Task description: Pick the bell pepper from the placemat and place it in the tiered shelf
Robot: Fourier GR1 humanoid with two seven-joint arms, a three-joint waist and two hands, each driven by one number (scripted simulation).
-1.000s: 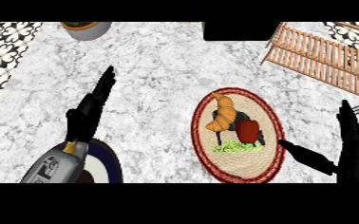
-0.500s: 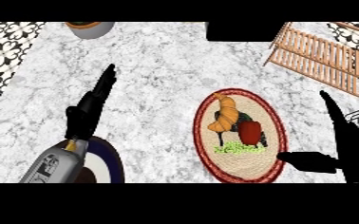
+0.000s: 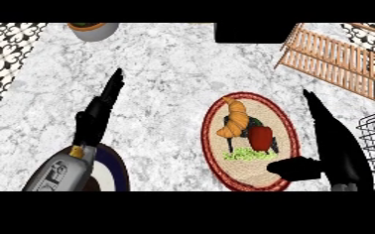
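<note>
Right hand (image 3: 340, 148), black, hangs low at the right with its fingers straight and together, pointing away from the robot, and its thumb (image 3: 293, 168) stuck out to the left; it holds nothing. The thumb overlaps the near right rim of the oval woven placemat with a red border (image 3: 219, 151). Just left of the hand, apart from it, the red bell pepper (image 3: 261, 138) stands on that placemat, beside an orange-brown croissant (image 3: 236, 119). Beyond the fingertips lies the slatted wooden tiered shelf (image 3: 330, 59), well apart from the pepper. Far to the left over the grey marbled worktop (image 3: 168, 79), the left hand (image 3: 93, 121) rests open, fingers straight, its grey forearm over a dark blue round plate (image 3: 121, 171). A grey bowl (image 3: 93, 30) sits at the far left edge.
</note>
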